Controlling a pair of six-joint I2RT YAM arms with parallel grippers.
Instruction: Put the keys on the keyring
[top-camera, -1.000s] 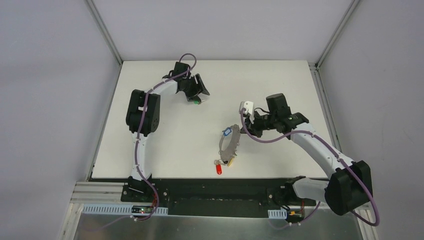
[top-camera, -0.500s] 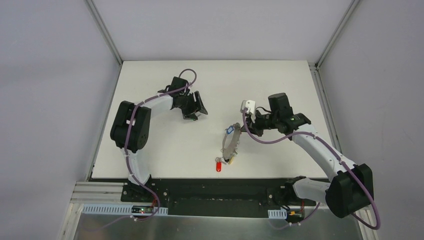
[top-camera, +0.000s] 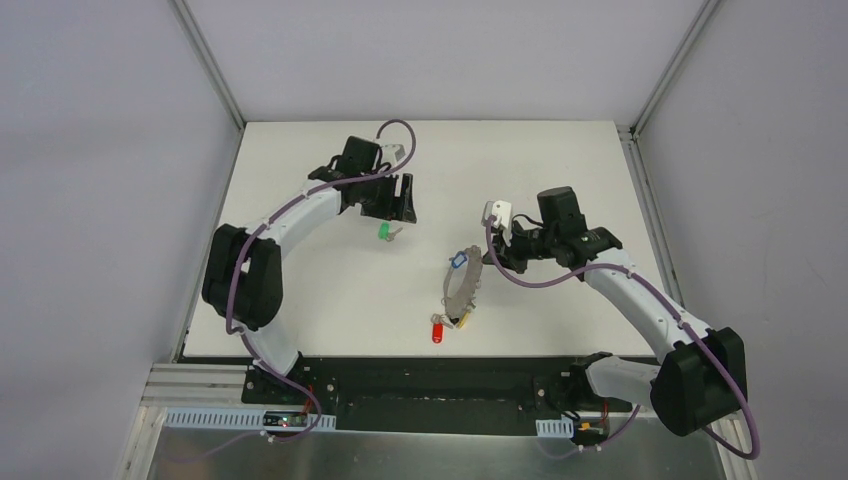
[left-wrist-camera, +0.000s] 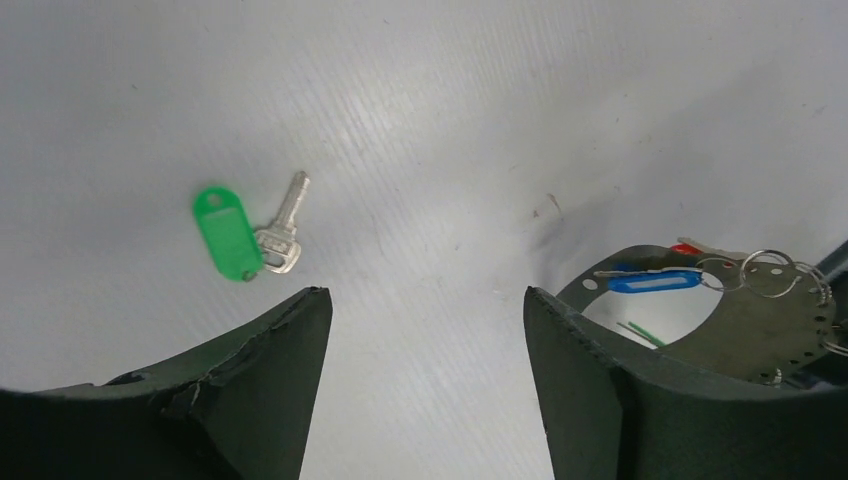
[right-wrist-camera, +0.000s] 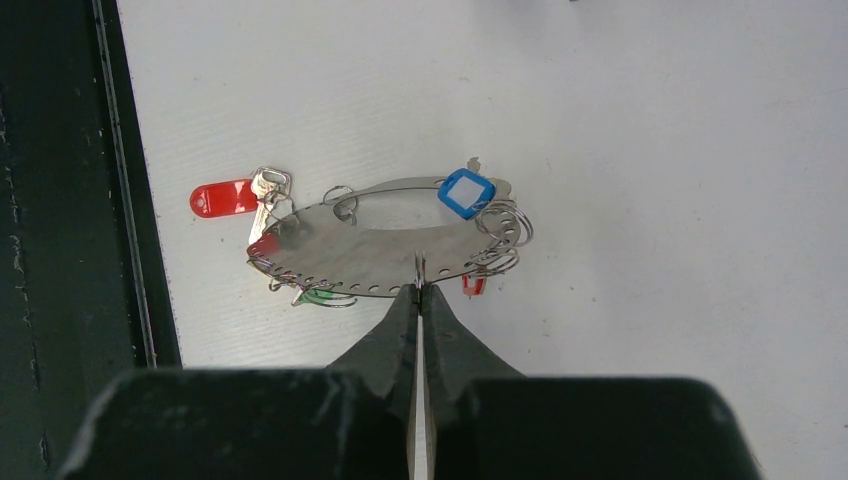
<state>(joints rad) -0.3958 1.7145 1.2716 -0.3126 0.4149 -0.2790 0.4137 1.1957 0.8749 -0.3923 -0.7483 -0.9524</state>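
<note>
Green key (left-wrist-camera: 245, 232) dropped from left pincer (left-wrist-camera: 425, 300): one loose; one keyring (right-wrist-camera: 385, 255).

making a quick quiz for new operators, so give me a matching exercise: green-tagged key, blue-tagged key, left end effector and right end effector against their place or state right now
Column one
1. green-tagged key
2. blue-tagged key
3. left end effector
4. right end effector

Column two
A. shut on the rim of the keyring
B. lying loose on the table, apart from the keyring
C. open, holding nothing
D. at the keyring's end farthest from the arm bases

Pairs: 1-B, 2-D, 3-C, 4-A
</note>
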